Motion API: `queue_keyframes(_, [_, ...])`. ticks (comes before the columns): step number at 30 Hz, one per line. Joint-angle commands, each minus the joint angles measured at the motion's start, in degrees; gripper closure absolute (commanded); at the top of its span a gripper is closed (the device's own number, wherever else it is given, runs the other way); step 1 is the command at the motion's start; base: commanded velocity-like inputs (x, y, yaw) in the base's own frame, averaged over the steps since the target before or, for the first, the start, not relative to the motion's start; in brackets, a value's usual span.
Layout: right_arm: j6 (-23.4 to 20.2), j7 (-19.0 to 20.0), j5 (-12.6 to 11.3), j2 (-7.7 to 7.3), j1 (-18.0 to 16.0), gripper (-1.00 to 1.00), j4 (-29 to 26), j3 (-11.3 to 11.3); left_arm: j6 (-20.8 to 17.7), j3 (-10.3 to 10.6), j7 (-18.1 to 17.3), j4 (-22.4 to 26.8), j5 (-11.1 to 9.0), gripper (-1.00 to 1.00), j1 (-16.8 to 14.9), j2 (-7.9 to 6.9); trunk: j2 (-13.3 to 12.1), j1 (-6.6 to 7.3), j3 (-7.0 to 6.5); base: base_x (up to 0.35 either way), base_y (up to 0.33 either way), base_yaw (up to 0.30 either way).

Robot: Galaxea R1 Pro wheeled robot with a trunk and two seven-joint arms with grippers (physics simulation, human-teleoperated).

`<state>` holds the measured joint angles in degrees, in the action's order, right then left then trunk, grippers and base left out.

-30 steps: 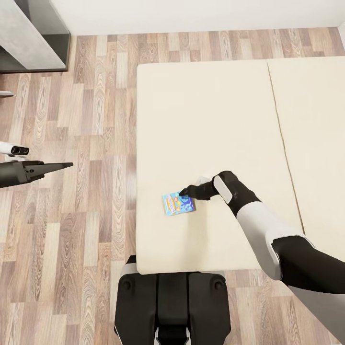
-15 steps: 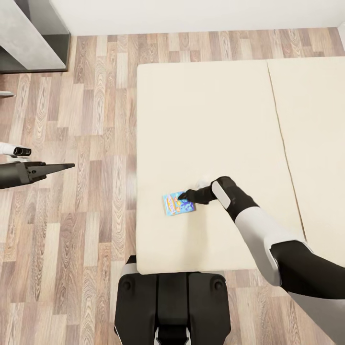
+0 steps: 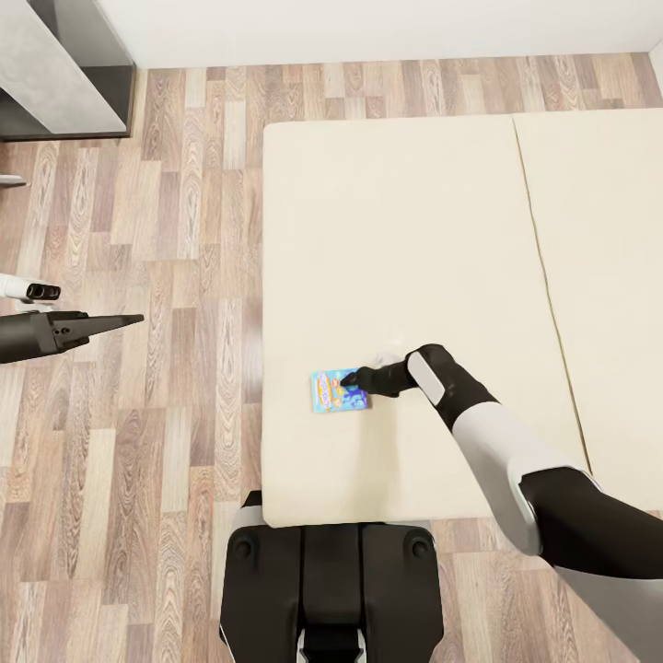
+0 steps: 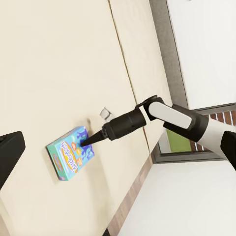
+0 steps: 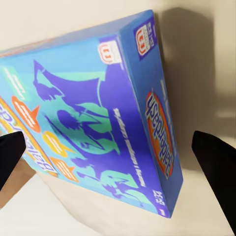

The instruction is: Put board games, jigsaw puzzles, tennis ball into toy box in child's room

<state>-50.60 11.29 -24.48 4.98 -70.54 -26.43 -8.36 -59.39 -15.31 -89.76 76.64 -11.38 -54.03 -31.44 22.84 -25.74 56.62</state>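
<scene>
Glossy blue rectangular board game [image 3: 337, 390] flat on smooth cream bed [image 3: 414, 230].

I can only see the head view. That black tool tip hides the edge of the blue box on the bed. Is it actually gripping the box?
Observer: Not gripped. In the right wrist view the right tool has its fingers spread, with the board game between them.
Operator: Anything printed on the box?
Observer: Purple silhouettes and an orange oval logo on its side.
Operator: And the other arm?
Observer: Its camera shows the game lying flat on the bed.
</scene>
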Motion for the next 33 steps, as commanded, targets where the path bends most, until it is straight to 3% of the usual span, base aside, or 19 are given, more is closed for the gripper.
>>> queue_keyframes(1, [0.12, 0.49, 0.92, -0.04, -0.03, -1.0, -0.03, -0.12, -0.61, 0.01, -0.24, 0.0, 0.04, -1.0, -0.02, -0.02, 0.08, -0.04, 0.06, 0.0, 0.0, 0.0])
queue_keyframes(7, [0.05, 0.55, -0.26, -0.08, -0.04, -1.0, -0.07, -0.08, -0.61, 0.01, -0.24, 0.0, 0.04, -1.0, -0.02, -0.03, 0.08, -0.04, 0.06, 0.0, 0.0, 0.0])
queue_keyframes(20, [0.04, 0.64, -0.36, -0.07, -0.04, -1.0, -0.11, -0.33, -0.61, 0.02, -0.24, 0.0, 0.1, -1.0, -0.02, -0.03, 0.08, -0.04, 0.06, 0.0, 0.0, 0.0])
queue_keyframes(23, [0.1, 0.77, -0.09, -0.06, -0.04, -1.0, -0.11, -0.49, -0.61, 0.03, -0.24, 0.0, 0.14, -1.0, -0.02, -0.04, 0.08, -0.04, 0.06, 0.0, 0.0, 0.0])
queue_keyframes(24, [0.15, 0.83, 3.07, -0.03, -0.04, -1.0, -0.11, -0.53, -0.61, 0.06, -0.24, 0.0, 0.15, -1.0, -0.02, -0.04, 0.08, -0.04, 0.06, 0.0, 0.0, 0.0])
queue_keyframes(33, [0.0, 1.17, 2.91, 0.41, -0.04, -1.0, -0.11, -0.6, -0.61, 0.1, -0.24, 0.0, 0.13, -1.0, -0.02, -0.03, 0.08, -0.04, 0.06, 0.0, 0.0, 0.0])
